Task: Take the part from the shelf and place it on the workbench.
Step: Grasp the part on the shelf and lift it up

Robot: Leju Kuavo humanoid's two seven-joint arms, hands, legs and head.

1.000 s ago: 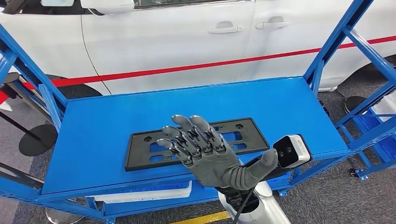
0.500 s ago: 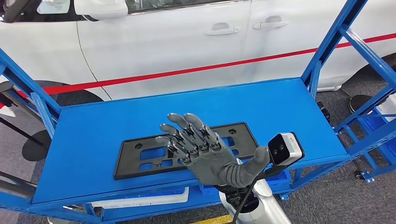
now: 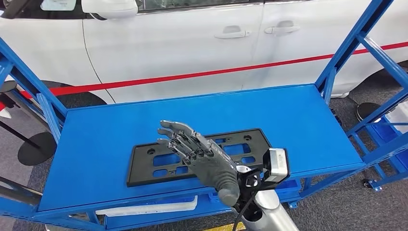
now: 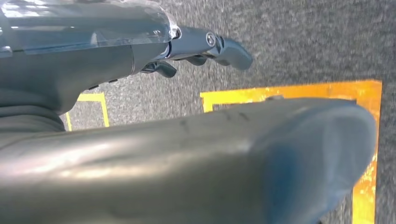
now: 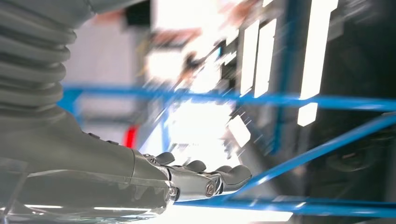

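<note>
The right robot hand point(image 3: 204, 156) hangs over the near edge of the blue shelf point(image 3: 298, 120), fingers stretched out and apart, holding nothing. Just under and beyond its fingertips lies the part point(image 3: 149, 166), a flat black plate with cut-out windows and small holes, resting flat on the shelf surface. From the head view the fingers overlap the plate's middle, but I cannot tell whether they touch it or hover above it. The right wrist view is blurred and settles nothing more than that the fingers are extended and empty.

The left robot hand point(image 4: 205, 46) hangs down over grey carpet point(image 4: 303, 42) with a yellow floor marking point(image 4: 289, 91); its fingers look loosely bent with nothing in them.

Past the shelf, further from the right hand, stands a white car point(image 3: 192, 43) behind a red barrier tape.

As I judge it, the task has barely begun: the plate is not yet gripped or lifted, and grasping, carrying and setting it on the tabletop all remain.
</note>
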